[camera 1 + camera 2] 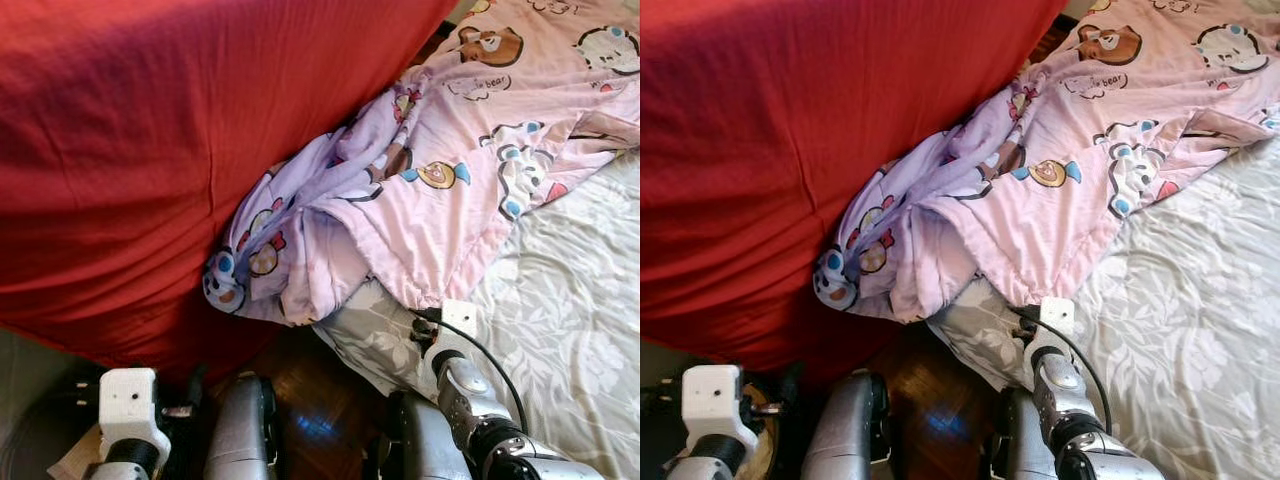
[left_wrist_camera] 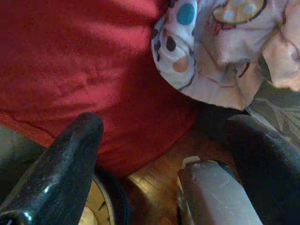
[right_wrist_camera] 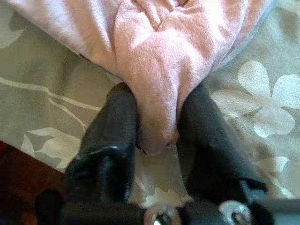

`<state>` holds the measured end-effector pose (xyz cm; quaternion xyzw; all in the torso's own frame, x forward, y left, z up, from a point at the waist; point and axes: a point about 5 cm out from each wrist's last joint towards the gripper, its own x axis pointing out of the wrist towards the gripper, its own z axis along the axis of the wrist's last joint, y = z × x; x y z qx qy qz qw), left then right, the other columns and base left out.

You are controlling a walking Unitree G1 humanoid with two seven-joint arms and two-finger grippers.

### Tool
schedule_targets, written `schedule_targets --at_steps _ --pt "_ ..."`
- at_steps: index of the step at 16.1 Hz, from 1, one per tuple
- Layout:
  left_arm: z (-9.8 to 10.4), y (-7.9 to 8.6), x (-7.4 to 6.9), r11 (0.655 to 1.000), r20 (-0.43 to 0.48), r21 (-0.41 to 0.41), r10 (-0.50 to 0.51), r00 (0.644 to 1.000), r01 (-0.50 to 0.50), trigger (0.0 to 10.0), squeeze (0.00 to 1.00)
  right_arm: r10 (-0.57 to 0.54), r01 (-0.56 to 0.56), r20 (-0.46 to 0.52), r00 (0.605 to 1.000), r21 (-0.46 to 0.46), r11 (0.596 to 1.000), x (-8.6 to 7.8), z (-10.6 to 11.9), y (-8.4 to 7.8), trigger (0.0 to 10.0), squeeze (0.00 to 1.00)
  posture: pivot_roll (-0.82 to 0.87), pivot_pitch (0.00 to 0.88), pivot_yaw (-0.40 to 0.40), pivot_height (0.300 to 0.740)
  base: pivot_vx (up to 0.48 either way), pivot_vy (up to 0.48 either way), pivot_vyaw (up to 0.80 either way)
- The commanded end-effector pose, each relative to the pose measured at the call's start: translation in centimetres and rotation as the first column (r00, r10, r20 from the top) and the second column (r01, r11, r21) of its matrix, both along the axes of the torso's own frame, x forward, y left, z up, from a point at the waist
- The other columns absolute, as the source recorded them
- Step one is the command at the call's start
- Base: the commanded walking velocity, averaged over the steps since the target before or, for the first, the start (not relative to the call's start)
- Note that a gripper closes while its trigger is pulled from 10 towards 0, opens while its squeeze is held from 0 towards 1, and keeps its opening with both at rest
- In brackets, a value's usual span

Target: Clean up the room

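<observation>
The right gripper (image 3: 157,140) pinches a thick bunched fold at the pink cartoon blanket's (image 1: 470,170) hem on the leaf-print sheet (image 1: 570,300), a hold that may slip once pulled, while the left gripper (image 2: 164,159) hangs spread beside the red cover (image 1: 150,150).

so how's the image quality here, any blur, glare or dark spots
Head views: sharp and sunlit on the pink blanket and red cover, a bluish glare patch on the dark floor below. Left wrist view: soft, its near fingers out of focus. Right wrist view: blanket fold between the fingers slightly washed out, lower corner dark.
</observation>
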<state>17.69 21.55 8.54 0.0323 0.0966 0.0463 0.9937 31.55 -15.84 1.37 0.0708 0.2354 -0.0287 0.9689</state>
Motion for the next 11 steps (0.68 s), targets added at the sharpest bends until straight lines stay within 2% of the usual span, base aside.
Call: schedule_targets --at_steps 1,4,7,8,11 --pt "-0.9 0.3 -0.4 1.000 -0.037 0.011 0.015 0.999 -0.015 10.0 0.00 0.011 -0.011 -0.053 0.999 -0.008 1.000 -1.1 -1.2 0.0 0.0 0.00 0.23 0.275 -0.041 0.621 0.000 0.000 0.00" --pt "-1.9 0.4 0.4 1.000 -0.047 0.004 0.021 0.999 -0.021 10.0 0.00 0.007 -0.008 -0.049 0.999 -0.019 1.000 -1.1 -1.2 -0.5 0.0 0.00 0.22 0.228 -0.051 0.621 0.000 0.000 0.00" --pt "-3.3 0.5 1.9 1.000 -0.048 -0.008 0.027 0.998 -0.028 10.0 0.00 0.005 -0.006 -0.018 1.000 -0.040 0.999 -1.0 -0.9 -1.3 0.0 0.00 0.18 0.137 -0.065 0.621 0.000 0.000 0.00" --pt "-3.6 0.4 2.9 0.999 -0.036 -0.016 0.031 0.999 -0.032 10.0 0.00 0.001 -0.001 -0.002 1.000 -0.049 0.999 -1.0 -0.7 -1.8 0.0 0.00 0.17 0.105 -0.069 0.621 0.000 0.000 0.00" --pt "-4.0 0.3 4.5 0.998 -0.014 -0.038 0.047 0.999 -0.048 10.0 0.00 -0.030 0.033 0.048 0.998 -0.058 0.998 -1.9 -1.0 -3.4 0.0 0.00 0.12 0.043 -0.071 0.621 0.000 0.000 0.00"
